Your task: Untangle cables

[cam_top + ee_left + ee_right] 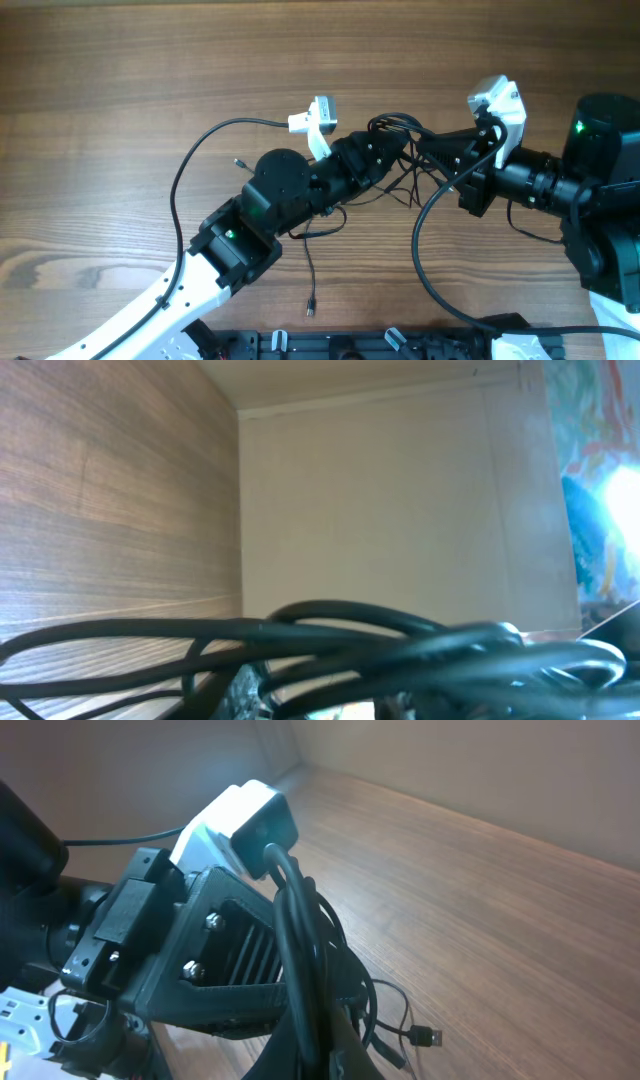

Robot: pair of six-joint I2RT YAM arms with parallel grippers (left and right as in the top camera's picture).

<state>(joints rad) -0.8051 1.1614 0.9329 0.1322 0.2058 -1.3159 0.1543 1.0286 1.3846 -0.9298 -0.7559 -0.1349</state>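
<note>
Cables sit approx. mid bench, bunched in a loose knot btwn the two arms. L claw reaches in from lower left, tip buried in the loops. R claw comes in from the right, just beside it. Can't tell for the L claw whether it's spread or pinching, as the wires hide its fingers; R claw is shut. One thin strand trails toward the near edge, ending in a small plug. R wrist view: a plug tip hangs above the wood.

Left end effector, right end effector, close
</note>
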